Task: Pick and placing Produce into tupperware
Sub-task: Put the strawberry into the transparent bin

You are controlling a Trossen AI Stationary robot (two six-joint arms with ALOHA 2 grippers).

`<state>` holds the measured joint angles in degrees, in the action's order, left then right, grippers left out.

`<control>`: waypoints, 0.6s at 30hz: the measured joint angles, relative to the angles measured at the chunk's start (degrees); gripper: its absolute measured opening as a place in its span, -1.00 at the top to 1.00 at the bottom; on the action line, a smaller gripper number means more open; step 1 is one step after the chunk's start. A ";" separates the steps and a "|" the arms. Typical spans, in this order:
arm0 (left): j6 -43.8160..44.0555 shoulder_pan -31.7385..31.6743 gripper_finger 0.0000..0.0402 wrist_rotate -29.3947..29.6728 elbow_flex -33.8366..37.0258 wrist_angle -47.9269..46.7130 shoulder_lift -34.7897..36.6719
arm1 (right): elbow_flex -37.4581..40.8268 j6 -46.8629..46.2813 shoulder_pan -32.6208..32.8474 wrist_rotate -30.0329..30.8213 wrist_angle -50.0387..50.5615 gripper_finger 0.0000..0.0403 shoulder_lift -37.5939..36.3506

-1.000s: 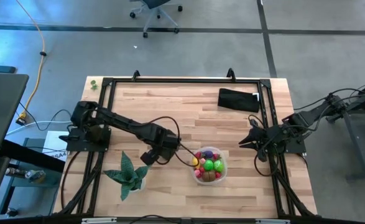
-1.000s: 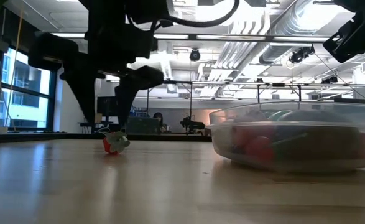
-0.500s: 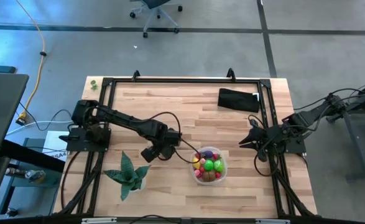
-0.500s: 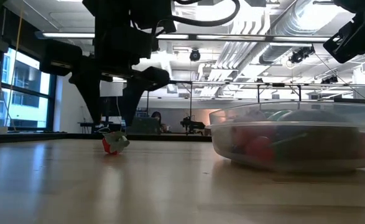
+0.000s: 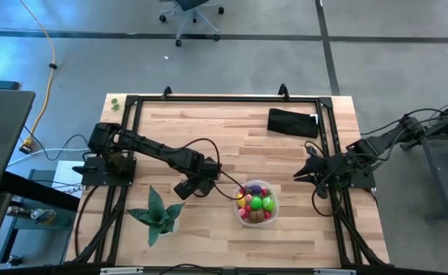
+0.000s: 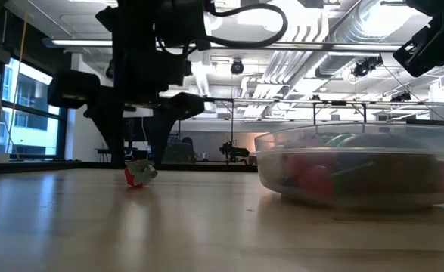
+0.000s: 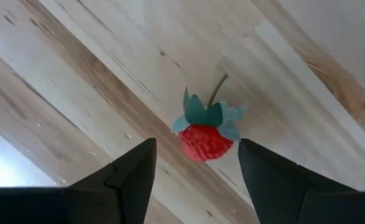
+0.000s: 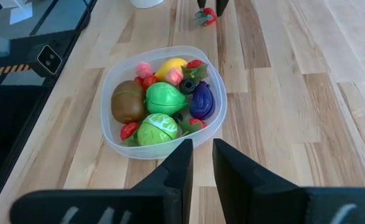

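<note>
A small red toy strawberry (image 7: 206, 140) with green leaves and a thin stem lies on its side on the bare wood (image 6: 138, 174), left of the tupperware. My left gripper (image 7: 196, 168) hangs open just above it, one finger on either side and neither touching it. In the high view the left gripper (image 5: 201, 183) hides the berry. The clear round tupperware (image 8: 214, 121) stands on the table and holds several pieces: brown (image 8: 127, 102), bright green (image 8: 163, 96), purple (image 8: 202, 101), yellow (image 8: 171, 65). My right gripper (image 8: 203, 165) waits shut near the table's right edge.
A green spiky potted plant (image 5: 156, 214) stands near the front edge, close to my left arm. A black pouch (image 5: 292, 122) lies at the far right. The tupperware's wall (image 6: 358, 177) rises right of the strawberry. A black metal frame (image 5: 132, 137) borders the table.
My left gripper has shifted a little toward the table's right and come down over the strawberry, so that its fingers now stand on either side of it. The strawberry has stayed where it lay.
</note>
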<state>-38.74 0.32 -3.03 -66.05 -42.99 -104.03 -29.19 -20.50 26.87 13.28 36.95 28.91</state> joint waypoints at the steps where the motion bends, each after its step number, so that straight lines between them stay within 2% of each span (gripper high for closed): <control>1: 0.00 0.00 -0.09 -0.03 0.22 0.26 0.00 | 0.00 -0.01 0.01 0.00 0.00 0.75 0.00; 6: -0.75 0.00 -0.09 -2.15 1.39 1.96 -0.39 | 0.00 -0.01 0.00 0.00 0.09 0.75 -0.01; 18: -2.93 0.06 -0.09 -2.34 2.15 4.65 -1.62 | 0.00 -0.01 0.00 0.00 0.13 0.75 -0.02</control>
<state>-41.67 0.38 -5.37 -63.90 -38.34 -105.65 -29.19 -20.51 26.87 13.28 37.08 28.89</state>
